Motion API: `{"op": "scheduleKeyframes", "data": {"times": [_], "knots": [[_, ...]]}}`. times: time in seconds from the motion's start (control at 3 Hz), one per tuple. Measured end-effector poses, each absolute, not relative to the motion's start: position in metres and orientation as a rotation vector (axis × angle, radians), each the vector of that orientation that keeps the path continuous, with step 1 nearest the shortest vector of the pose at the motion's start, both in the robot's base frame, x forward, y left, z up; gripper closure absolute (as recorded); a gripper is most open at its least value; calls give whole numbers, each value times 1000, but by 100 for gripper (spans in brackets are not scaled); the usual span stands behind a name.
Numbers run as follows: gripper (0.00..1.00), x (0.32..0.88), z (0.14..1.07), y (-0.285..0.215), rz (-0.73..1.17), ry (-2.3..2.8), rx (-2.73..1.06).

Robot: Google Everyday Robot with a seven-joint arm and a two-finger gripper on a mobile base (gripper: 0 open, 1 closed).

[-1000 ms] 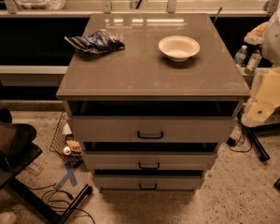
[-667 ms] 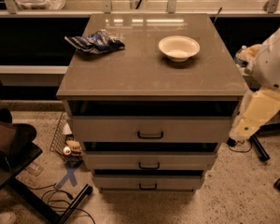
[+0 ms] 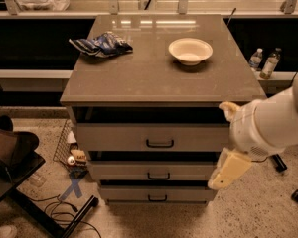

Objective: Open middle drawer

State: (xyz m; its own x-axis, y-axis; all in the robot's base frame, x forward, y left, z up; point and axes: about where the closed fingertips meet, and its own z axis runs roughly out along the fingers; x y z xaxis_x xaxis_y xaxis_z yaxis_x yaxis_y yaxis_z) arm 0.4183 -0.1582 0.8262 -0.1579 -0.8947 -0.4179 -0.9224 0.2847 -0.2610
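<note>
The cabinet has three pale drawers stacked below its top. The middle drawer (image 3: pixel 124 171) is the second one, shut flush, with a small black bar handle (image 3: pixel 159 175) at its centre. The taller top drawer (image 3: pixel 114 137) is above it and the lowest drawer (image 3: pixel 124 194) below. My gripper (image 3: pixel 228 169), a cream-yellow end on the white arm (image 3: pixel 268 125), hangs in front of the cabinet's right edge, at the height of the middle drawer and well right of its handle, not touching it.
A white bowl (image 3: pixel 190 50) and a blue snack bag (image 3: pixel 102 44) lie on the cabinet top (image 3: pixel 154 78). Two bottles (image 3: pixel 264 61) stand behind at the right. A dark chair (image 3: pixel 12 155), a wire basket (image 3: pixel 68 145) and cables (image 3: pixel 59 209) are on the floor at the left.
My arm has swung left and down from the right edge of view, bringing the gripper in front of the cabinet's right side. The drawers have not moved.
</note>
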Motion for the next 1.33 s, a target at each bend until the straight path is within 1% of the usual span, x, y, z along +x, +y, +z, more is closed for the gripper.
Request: {"op": "scheduleKeyframes", "data": {"times": [0.33, 0.67, 1.0, 1.33], "knots": [[0, 432, 775, -142, 71, 2027, -1600], [0, 449, 754, -135, 31, 2015, -1551], [0, 449, 753, -135, 32, 2017, -1551], [0, 441, 723, -132, 55, 2019, -1542]]}}
